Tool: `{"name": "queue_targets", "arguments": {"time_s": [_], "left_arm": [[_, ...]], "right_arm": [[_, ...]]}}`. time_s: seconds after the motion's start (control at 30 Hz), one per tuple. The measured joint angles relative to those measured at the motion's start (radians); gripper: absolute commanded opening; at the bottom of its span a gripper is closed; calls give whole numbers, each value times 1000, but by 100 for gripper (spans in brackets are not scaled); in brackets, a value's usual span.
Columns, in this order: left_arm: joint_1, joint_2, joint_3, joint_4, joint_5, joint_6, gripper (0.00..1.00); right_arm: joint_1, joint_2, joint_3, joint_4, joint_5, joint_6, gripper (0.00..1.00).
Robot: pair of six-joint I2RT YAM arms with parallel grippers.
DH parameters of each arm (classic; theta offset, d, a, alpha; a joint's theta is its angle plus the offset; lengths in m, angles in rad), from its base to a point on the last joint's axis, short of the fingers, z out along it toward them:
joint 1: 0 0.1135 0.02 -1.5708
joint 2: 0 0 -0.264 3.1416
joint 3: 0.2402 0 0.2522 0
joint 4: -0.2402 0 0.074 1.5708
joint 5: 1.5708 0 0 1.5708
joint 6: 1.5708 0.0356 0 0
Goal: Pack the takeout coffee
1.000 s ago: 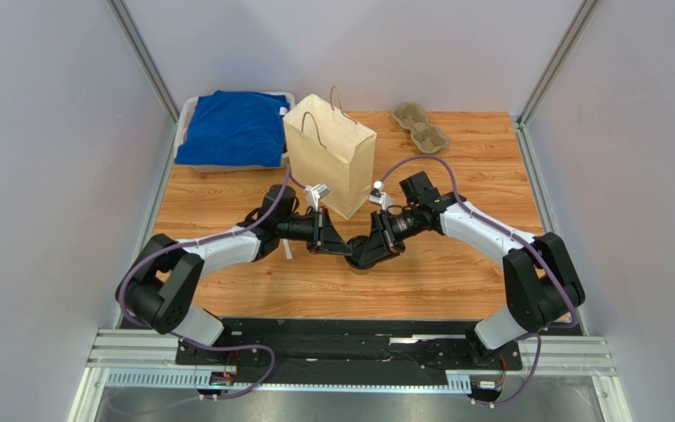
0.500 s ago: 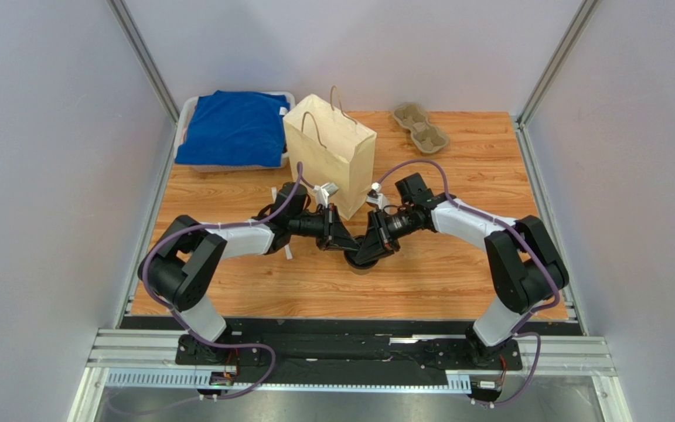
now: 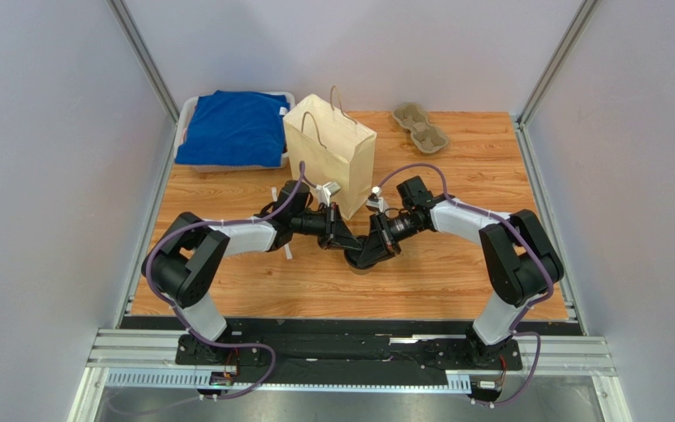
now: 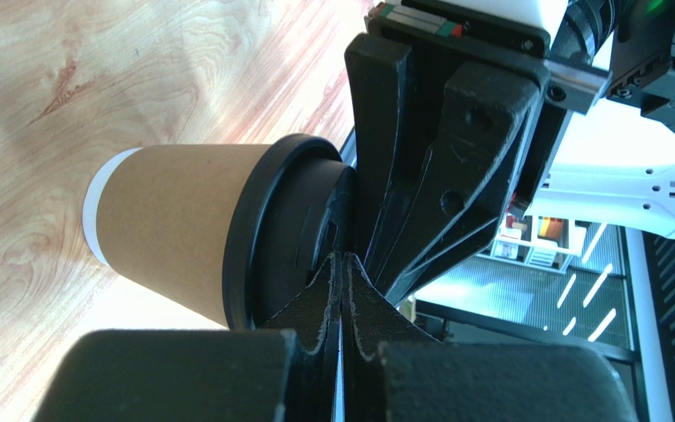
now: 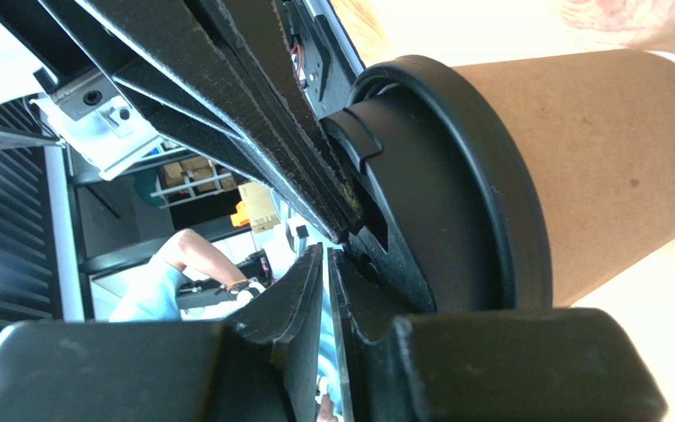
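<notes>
Tightly, left end effector [image 4: 343, 262], pressed together, and right end effector [image 5: 324, 253], unclear, crowd the takeout coffee [image 4: 169, 220].

From here I count one takeout coffee [image 4: 174, 230], one paper bag [image 3: 332, 151], one pulp cup tray [image 3: 419, 127], one blue cloth [image 3: 231, 127], one white bin [image 3: 190, 107], and two pincers: left pincer [image 4: 341, 265], right pincer [image 5: 325, 257].

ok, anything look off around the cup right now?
No spill or damage: the takeout coffee looks intact with its lid seated. The odd part is crowding: the left gripper and right gripper both meet at the lid top, nearly touching each other, and the left gripper is shut on nothing.
</notes>
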Motion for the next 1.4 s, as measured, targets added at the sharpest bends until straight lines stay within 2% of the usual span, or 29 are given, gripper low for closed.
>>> {"name": "queue_targets", "arguments": {"time_s": [0.3,0.7,1.07,1.13,1.23,1.3,1.4], "left_arm": [[0,11,11,-5,2,1,0],[0,11,12,-11,2,4,0],[-7,2,16,-15,2,4,0],[-13,-16,6,-17,-5,4,3],[-19,-58,-15,-27,-11,4,15],[-19,-103,-26,-45,-13,8,18],[-19,-183,-34,-69,-22,21,25]], "right_arm": [[-16,59,14,19,-71,-27,17],[-19,56,9,19,-72,-66,18],[-4,-41,79,-158,92,-198,28],[-4,-61,92,-189,145,-229,29],[-9,-85,107,-234,216,-267,32],[-11,-105,119,-262,245,-286,34],[-24,-143,143,-300,269,-305,40]]}}
